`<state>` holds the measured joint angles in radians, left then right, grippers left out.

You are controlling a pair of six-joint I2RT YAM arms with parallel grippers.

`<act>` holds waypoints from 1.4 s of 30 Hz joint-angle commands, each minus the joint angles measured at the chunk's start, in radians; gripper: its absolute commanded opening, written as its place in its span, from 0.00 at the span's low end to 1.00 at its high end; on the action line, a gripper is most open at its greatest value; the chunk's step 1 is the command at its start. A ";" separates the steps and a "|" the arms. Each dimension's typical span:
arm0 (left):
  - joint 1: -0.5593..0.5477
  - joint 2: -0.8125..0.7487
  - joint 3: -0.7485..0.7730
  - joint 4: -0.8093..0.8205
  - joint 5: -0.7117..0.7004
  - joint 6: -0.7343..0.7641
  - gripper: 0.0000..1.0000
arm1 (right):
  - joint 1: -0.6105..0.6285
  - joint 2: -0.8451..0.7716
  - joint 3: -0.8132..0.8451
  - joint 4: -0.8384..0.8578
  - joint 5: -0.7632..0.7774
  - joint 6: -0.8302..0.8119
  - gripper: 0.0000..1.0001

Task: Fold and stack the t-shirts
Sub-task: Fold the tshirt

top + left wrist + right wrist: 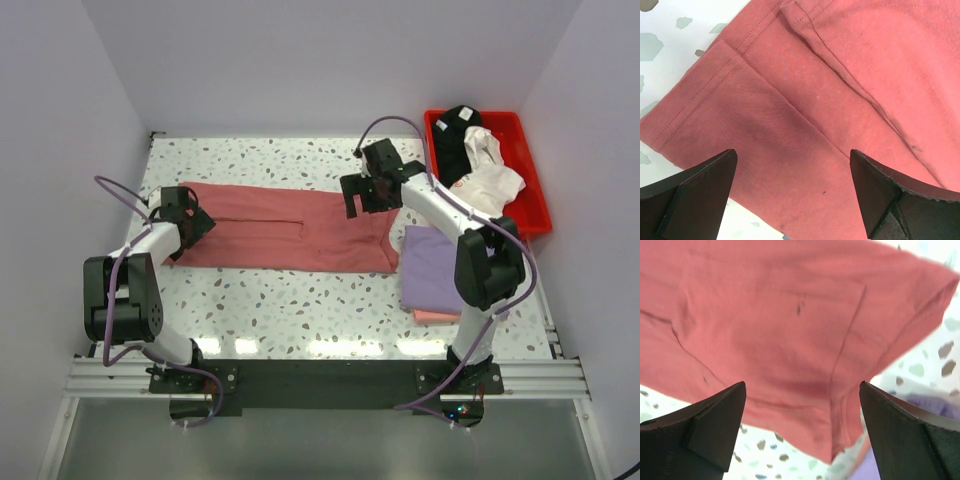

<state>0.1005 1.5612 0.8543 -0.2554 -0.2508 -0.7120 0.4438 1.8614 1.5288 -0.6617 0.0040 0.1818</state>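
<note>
Near strip of table lies bare; lavender shirt blocks the right.

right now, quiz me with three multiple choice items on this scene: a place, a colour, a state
1. Where are the black shirt and white shirt? A in the red tray, B on a chair, C on the floor.
2. What colour is the spread shirt on the table? A green, B dusty red, C yellow.
3. How are the left fingers and right fingers? A shut on cloth, B out of view, C open.
A: both lie in the tray. B: the spread cloth is red. C: wide gaps, nothing held.
</note>
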 commanded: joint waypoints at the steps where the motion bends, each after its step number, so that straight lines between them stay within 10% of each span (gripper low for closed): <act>1: 0.008 -0.030 -0.004 0.019 -0.022 0.028 1.00 | -0.013 0.064 0.095 0.089 -0.038 0.044 0.99; 29: 0.008 0.003 0.009 0.008 -0.051 0.028 1.00 | -0.119 0.387 0.303 0.080 -0.090 0.031 0.35; 42: 0.008 0.003 0.012 0.010 -0.050 0.025 1.00 | -0.117 0.302 0.214 0.076 -0.085 0.044 0.27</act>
<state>0.1024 1.5616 0.8543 -0.2562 -0.2771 -0.7094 0.3260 2.2284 1.7561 -0.5816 -0.0669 0.2157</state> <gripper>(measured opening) 0.997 0.280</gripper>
